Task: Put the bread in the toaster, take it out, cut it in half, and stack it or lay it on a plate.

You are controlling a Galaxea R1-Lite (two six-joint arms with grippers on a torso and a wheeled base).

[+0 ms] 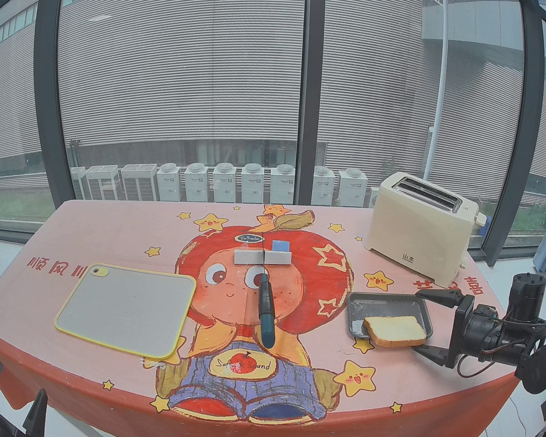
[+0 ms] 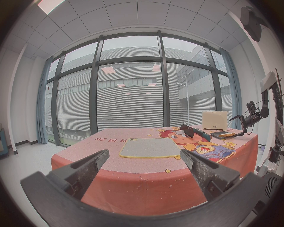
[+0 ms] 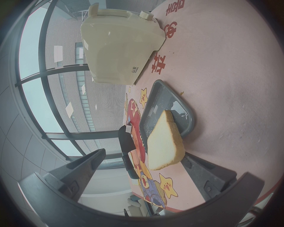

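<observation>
Nearest you, the left end effector [image 1: 16,393] hangs just off the near edge of the counter [image 1: 100,230], fingers spread wide and holding nothing; judged idle for this step, it can wait there. Farther in on your right, the right end effector [image 1: 432,324] lies low over the counter, turned on its side, its fingers wide apart and empty, one to either side of the bread [image 1: 395,331]. The nearer finger sits just beside the slice; whether it touches cannot be told. The bread lies flat across the near right corner of the grey tray [image 1: 391,299], overhanging its rim. The step in hand appears to be the first pickup, so centre the slice between the fingers before closing, and grip across the flat faces with light pressure, since the crumb will likely squash. Lift clear of the tray rim so the tray is not dragged. Mid-counter, the knife [image 1: 266,308] rests with its blade against a small block [image 1: 262,256], and the cutting board [image 1: 126,308] lies to its left, both well apart from your path. Farthest back stands the toaster [image 1: 419,228], slots [image 1: 426,195] facing up: turn the slice on edge and line it up with a slot before lowering.
</observation>
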